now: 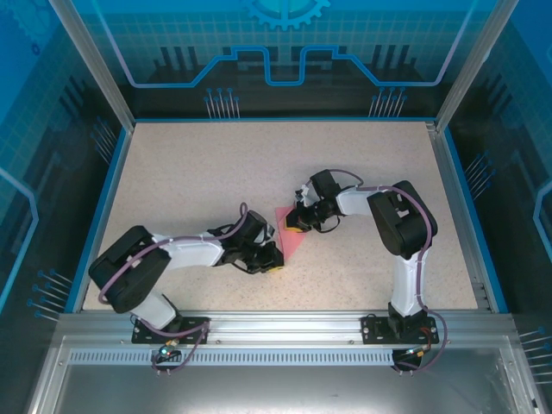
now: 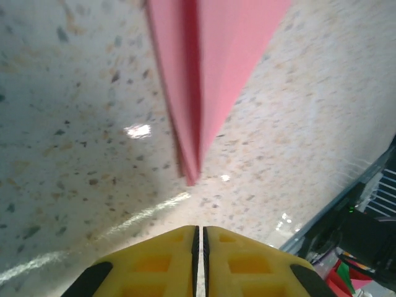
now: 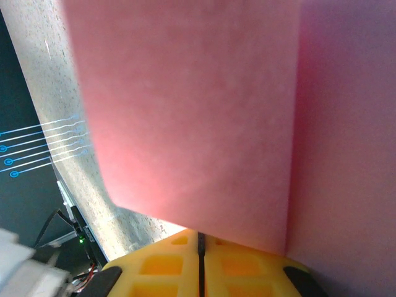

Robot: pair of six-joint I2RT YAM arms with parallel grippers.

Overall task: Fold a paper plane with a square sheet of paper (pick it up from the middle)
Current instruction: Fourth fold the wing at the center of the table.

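Paper (image 1: pixel 287 236), pink and creased to a point, on bench (image 1: pixel 190 181) between both sets of fingers. Left fingers (image 2: pixel 185 250) slightly open, holding nothing, with the paper's tip just ahead of them and clear of the pads. Right fingers (image 3: pixel 213 260) pressed shut, tips hidden behind a pink fold close above them; whether pinching it or merely beneath it, impossible to tell.

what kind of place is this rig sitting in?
Probably a lab or demo robot cell rather than a home or a factory line: a speckled table with a blue rim, aluminium frame posts enclosing it, and blue walls printed with circuit and gear graphics.
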